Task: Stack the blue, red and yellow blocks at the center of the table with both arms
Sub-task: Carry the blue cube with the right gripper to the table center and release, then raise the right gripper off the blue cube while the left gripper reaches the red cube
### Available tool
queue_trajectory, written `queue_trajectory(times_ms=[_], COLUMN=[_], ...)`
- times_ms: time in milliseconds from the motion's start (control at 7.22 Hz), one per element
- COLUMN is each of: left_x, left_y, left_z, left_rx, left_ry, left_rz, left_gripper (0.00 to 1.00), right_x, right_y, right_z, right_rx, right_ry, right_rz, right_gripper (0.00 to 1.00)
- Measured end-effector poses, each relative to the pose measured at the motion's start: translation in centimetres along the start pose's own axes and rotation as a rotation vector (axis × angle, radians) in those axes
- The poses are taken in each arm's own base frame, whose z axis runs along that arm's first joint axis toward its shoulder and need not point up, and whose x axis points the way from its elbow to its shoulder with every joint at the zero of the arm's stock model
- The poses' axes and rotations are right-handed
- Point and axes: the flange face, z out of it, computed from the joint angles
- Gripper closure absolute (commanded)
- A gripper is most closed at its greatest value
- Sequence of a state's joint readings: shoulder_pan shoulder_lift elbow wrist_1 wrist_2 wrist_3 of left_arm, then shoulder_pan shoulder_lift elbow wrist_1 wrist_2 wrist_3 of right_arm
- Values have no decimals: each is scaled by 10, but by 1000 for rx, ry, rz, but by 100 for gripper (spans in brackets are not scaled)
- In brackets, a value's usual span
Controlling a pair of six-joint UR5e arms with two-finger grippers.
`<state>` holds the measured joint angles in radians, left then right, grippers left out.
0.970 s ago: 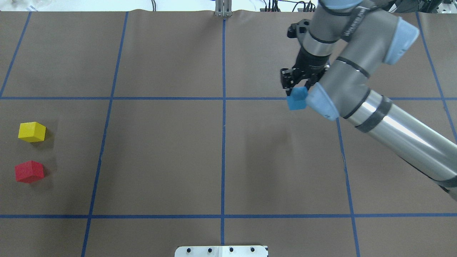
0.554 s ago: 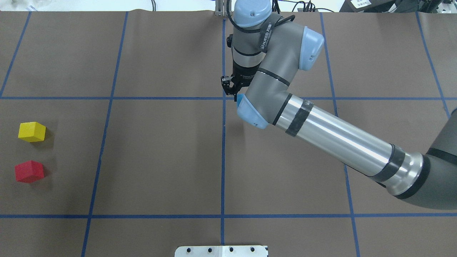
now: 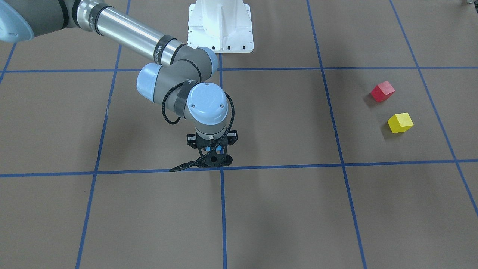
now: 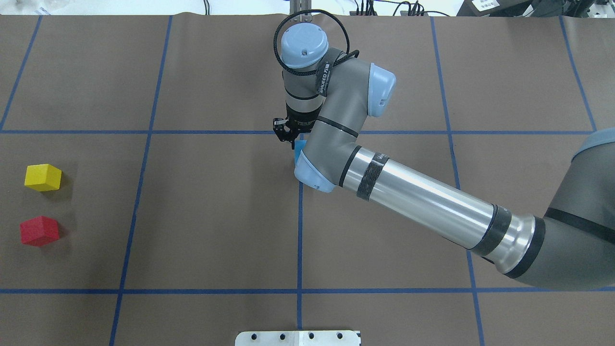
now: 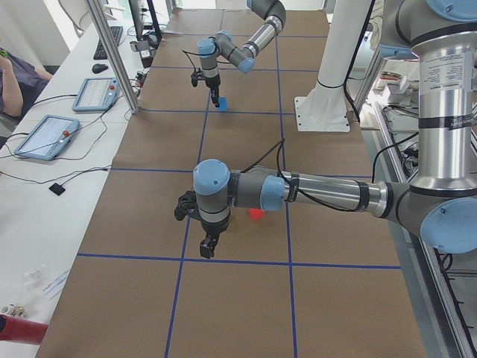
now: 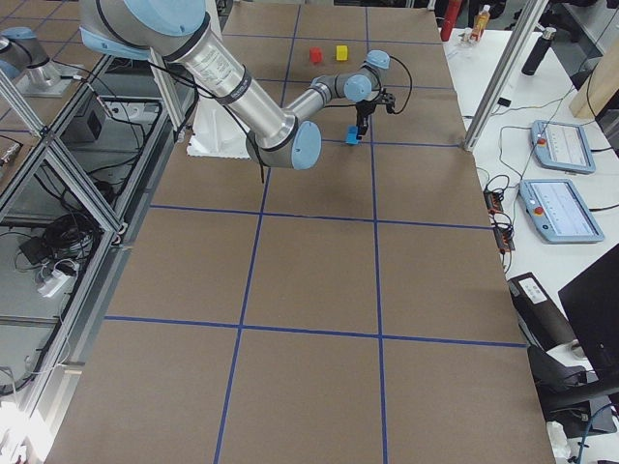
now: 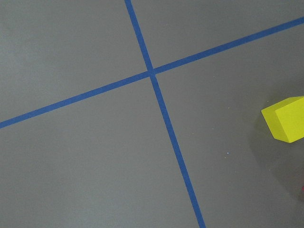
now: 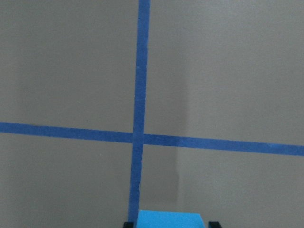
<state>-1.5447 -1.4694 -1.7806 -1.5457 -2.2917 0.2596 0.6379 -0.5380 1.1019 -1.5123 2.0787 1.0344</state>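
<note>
Just swung in from the right to the center tape cross [image 8: 137, 137], right gripper [image 3: 213, 156] clamped on the blue block [image 8: 168, 219]. Looks ready to set down as the base; can't tell on the left gripper [image 5: 209, 242].

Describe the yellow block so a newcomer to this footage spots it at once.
On the brown, blue-taped table, look toward the robot's far left edge, where two small blocks sit apart. The yellow block is the one farther from the robot; the red block beside it lies nearer.
</note>
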Motion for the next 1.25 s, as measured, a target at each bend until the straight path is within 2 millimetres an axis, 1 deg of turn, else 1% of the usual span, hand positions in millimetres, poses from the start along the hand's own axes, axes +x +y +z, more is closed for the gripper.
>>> queue_trajectory(times_ms=[139, 416, 554, 693, 831, 970, 1108, 1247], left_x=[0, 2, 4, 6, 12, 26, 43, 63], left_y=[0, -4, -9, -15, -21, -22, -12, 5], left_z=[0, -3, -7, -11, -19, -25, -20, -4], left_rx=[5, 15, 23, 33, 49, 81, 121, 163], left_ry=[-1, -4, -6, -8, -5, 8, 30, 63], left_rz=[3, 7, 12, 12, -48, -162, -240, -315], left_gripper=[0, 0, 0, 0, 1, 1, 1, 1], right_x=[-4, -11, -13, -13, -5, 19, 64, 120], right_y=[4, 10, 12, 10, 4, -3, -9, -12], right_z=[3, 7, 6, -4, -27, -55, -82, -102], right_rx=[3, 30, 40, 54, 72, 86, 96, 104], right_ry=[-7, -21, -26, -39, -61, -85, -112, -135], right_rz=[9, -3, -12, -18, -14, 0, 10, 3], right_gripper=[1, 1, 1, 1, 1, 1, 1, 1])
